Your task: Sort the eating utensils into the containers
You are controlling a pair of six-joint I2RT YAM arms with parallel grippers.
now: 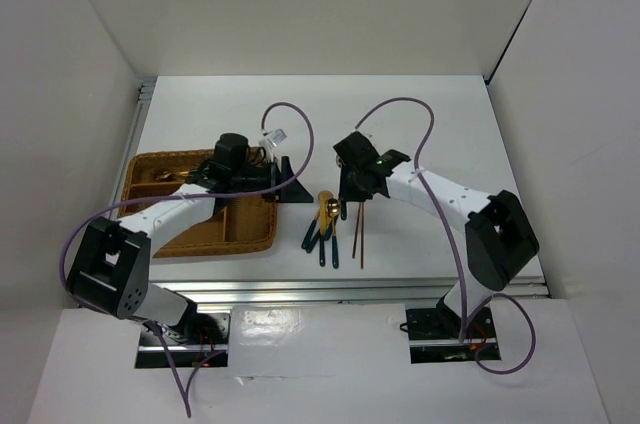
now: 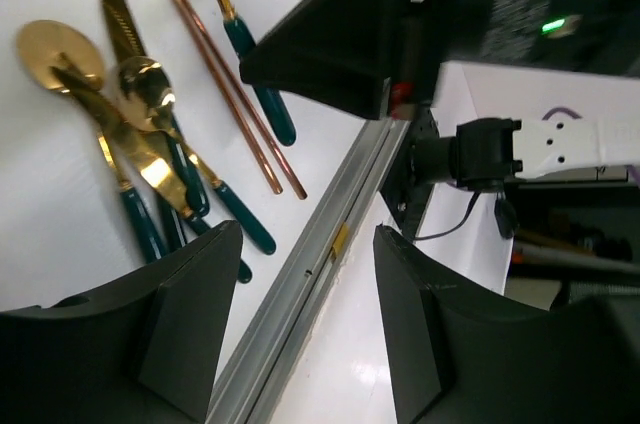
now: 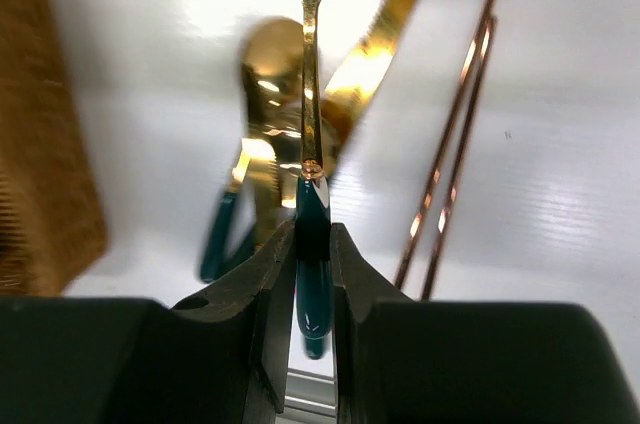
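Two tools: the right tool [image 3: 313, 244] is clamped on the teal handle of a spoon [image 3: 312, 204]; the left tool [image 2: 300, 244] stands apart, empty, over the bench [image 2: 45, 194].

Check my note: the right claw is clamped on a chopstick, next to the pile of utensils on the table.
One thing is wrong. The right claw is shut on a spoon, gripping its teal handle, not a chopstick. Both chopsticks lie free beside it. The right wrist view shows this.
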